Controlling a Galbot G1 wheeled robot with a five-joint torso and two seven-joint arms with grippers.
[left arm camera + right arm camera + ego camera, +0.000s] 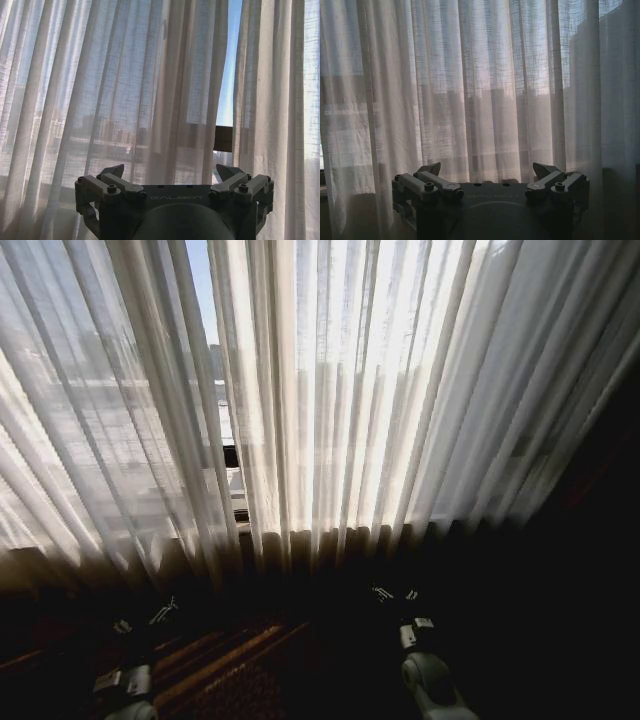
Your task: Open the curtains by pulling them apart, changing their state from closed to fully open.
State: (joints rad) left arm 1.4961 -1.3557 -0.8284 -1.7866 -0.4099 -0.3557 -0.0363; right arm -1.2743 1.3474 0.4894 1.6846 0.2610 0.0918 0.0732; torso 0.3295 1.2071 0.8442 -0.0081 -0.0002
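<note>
The curtains (330, 410) hang tall, straight ahead of both end effectors. The thin gap (222, 390) between them is nearer the left end effector (170, 175), which is open. The right end effector (487, 172) is open too.

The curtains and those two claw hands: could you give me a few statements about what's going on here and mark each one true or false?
1. A narrow gap already shows between the curtains. True.
2. The left gripper is clamped on curtain fabric. False: its fingers are spread open, holding nothing.
3. The right gripper is open, facing the fabric. True.
4. The curtains are fully drawn apart. False: they cover nearly the whole window.
5. Both arms sit low in front of the curtains in the head view. True.
</note>
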